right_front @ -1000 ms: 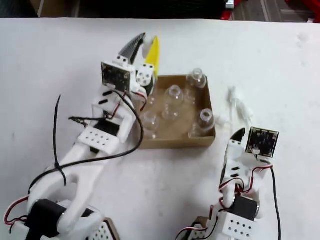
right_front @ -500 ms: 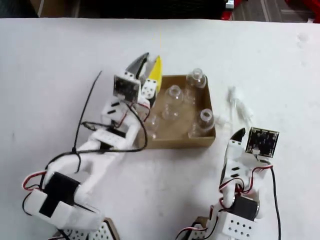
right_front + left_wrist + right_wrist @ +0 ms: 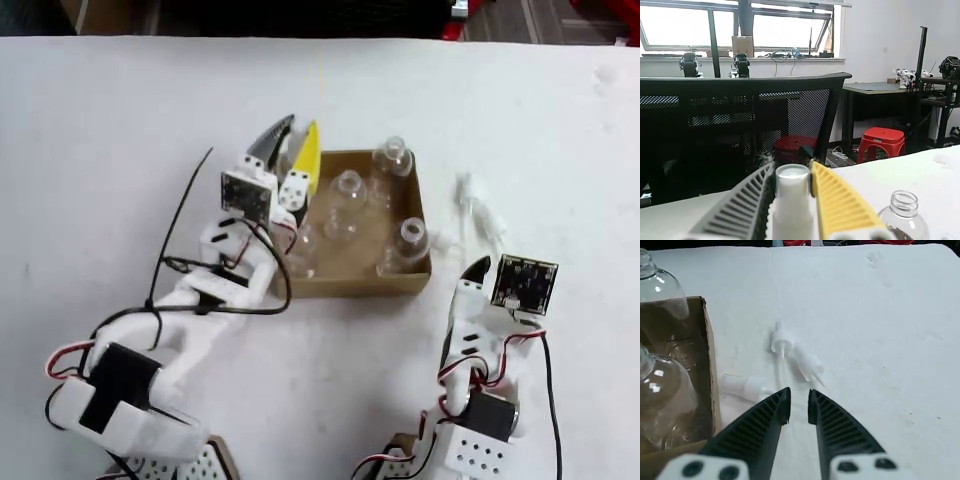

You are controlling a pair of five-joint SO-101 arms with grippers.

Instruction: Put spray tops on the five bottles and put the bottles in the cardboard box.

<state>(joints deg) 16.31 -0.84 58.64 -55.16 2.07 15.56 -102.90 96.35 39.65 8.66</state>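
Note:
The cardboard box (image 3: 350,280) sits mid-table with several clear, topless bottles standing in it, such as one at the far right corner (image 3: 393,160) and one at the near right (image 3: 410,240). My left gripper (image 3: 302,124) hovers over the box's far left corner, shut on a white spray top (image 3: 791,200) held upright between the black and yellow fingers; a bottle neck (image 3: 903,204) stands just beside it. My right gripper (image 3: 799,396) rests low, right of the box, open by a narrow gap and empty. Loose spray tops (image 3: 780,340) (image 3: 807,364) (image 3: 742,386) lie just ahead of it.
The loose spray tops (image 3: 472,205) lie on the white table between the box's right wall and the right arm (image 3: 480,340). The left arm's black cable (image 3: 175,230) loops out left of the box. Open table stretches along the far side.
My left gripper, still holding the spray top, drew back toward the box's far left corner and tilted, while the arm's elbow moved up and right. The right arm stayed still.

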